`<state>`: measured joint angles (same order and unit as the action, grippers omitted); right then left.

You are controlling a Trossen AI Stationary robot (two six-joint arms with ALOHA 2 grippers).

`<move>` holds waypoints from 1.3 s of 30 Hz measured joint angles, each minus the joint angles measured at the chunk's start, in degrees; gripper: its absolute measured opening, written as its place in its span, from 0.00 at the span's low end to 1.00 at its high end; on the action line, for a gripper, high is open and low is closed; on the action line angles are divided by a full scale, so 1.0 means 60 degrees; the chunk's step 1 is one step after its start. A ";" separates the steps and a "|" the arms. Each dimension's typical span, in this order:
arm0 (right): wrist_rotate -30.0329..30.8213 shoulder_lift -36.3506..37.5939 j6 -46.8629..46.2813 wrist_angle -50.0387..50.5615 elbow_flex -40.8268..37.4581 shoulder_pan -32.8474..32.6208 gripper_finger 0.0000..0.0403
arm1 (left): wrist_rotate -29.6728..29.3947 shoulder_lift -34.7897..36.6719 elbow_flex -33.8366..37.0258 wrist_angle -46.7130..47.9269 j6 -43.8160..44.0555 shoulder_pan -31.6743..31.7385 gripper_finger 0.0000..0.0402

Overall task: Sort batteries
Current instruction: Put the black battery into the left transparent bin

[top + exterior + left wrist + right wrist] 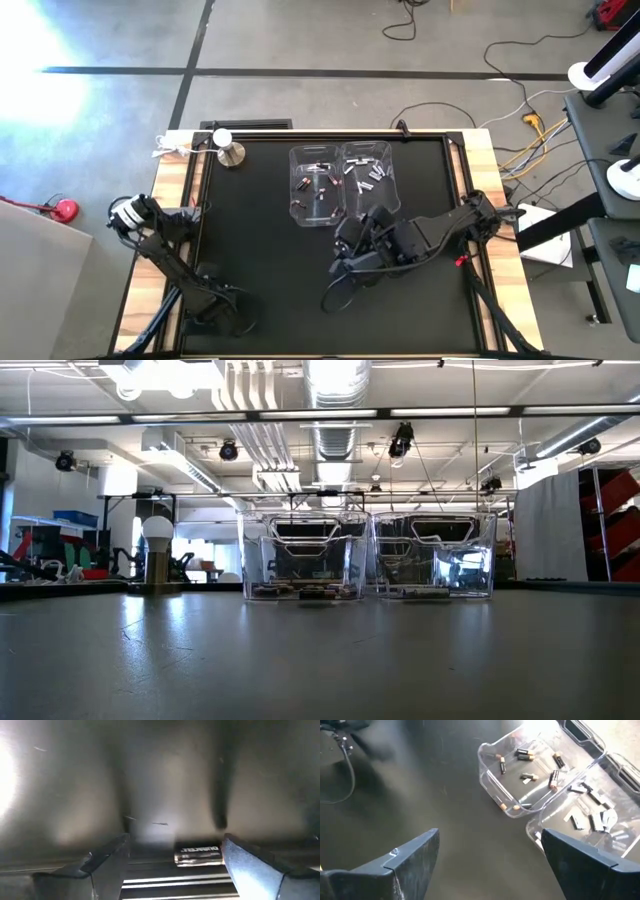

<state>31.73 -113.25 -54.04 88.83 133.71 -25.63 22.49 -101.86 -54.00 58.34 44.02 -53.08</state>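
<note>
Two clear bins stand side by side at the table's far middle. The left bin (318, 187) (530, 767) (303, 555) holds copper-and-dark batteries (525, 754). The right bin (368, 172) (592, 812) (432, 555) holds silver-white batteries (592, 820). My right gripper (350, 255) (490, 855) hovers open over bare table just near of the bins. My left gripper (210, 295) (175, 857) sits folded at the near left, open, pointing down at the mat. One dark battery (197, 855) lies between its fingers, close to the rail. My left gripper stands open around the dark battery (197, 855), which lies crosswise by the rail, its end close to one finger (240, 860). I cannot tell whether it touches that finger or rests on the gripper's body.
A small metal stand with a white bulb (228, 150) (157, 550) stands at the far left corner, with a white cord (175, 148) beside it. A small red bit (460, 262) lies at the right edge. My right arm's dark cable (342, 770) loops over the mat.
</note>
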 joint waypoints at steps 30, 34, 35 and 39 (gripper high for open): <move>-0.0117 -0.0025 -0.0152 -0.1227 0.0000 0.0000 0.84 | 0.1329 -0.1343 -0.0552 0.0278 0.0562 -0.0791 0.77; -0.0118 -0.0029 -0.0149 -0.1227 0.0000 0.0000 0.83 | 0.1227 -0.1532 -0.0560 0.0263 0.0510 -0.0812 0.70; -0.0120 -0.0029 -0.0150 -0.1227 0.0000 0.0002 0.82 | 0.1115 -0.1545 -0.0560 0.0246 0.0520 -0.0816 0.68; -0.0120 -0.0026 -0.0168 -0.1258 0.0000 0.0000 0.80 | 0.0971 -0.1588 -0.0578 0.0191 0.0550 -0.0841 0.58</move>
<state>31.00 -113.41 -55.04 81.28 133.71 -25.63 28.31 -111.39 -57.47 59.48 47.32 -58.13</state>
